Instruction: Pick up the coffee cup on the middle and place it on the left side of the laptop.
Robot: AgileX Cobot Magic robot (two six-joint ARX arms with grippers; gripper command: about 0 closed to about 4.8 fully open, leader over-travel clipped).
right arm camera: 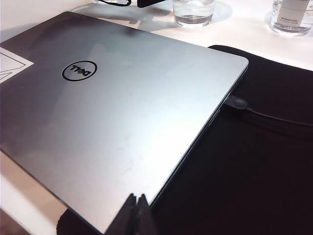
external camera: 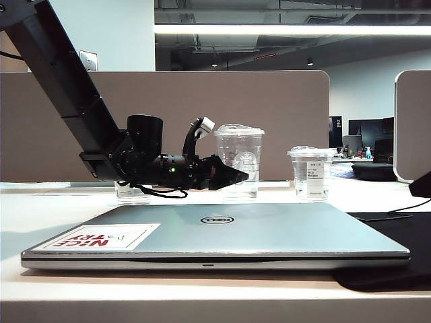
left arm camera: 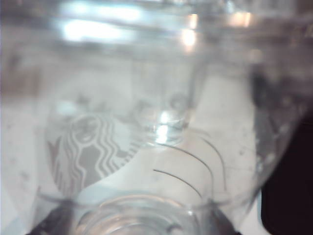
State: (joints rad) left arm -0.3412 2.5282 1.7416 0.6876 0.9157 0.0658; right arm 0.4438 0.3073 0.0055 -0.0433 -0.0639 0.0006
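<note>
White desk (external camera: 54, 215): we have the left gripper (external camera: 236, 176) at the coffee cup (external camera: 239, 161), jaws apart around its lower wall, not yet clamped. We judge it light, thin, crushable and slick; grip gently. Right gripper (right arm camera: 136, 215) hangs pressed together over the laptop (right arm camera: 122, 112).

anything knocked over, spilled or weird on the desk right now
Nothing stands out. The coffee cup and the labelled cup stand upright, no spill. The Dell laptop lies closed and flat. The left gripper is at the coffee cup's side; the right gripper, shut, hangs above the laptop's edge.
</note>
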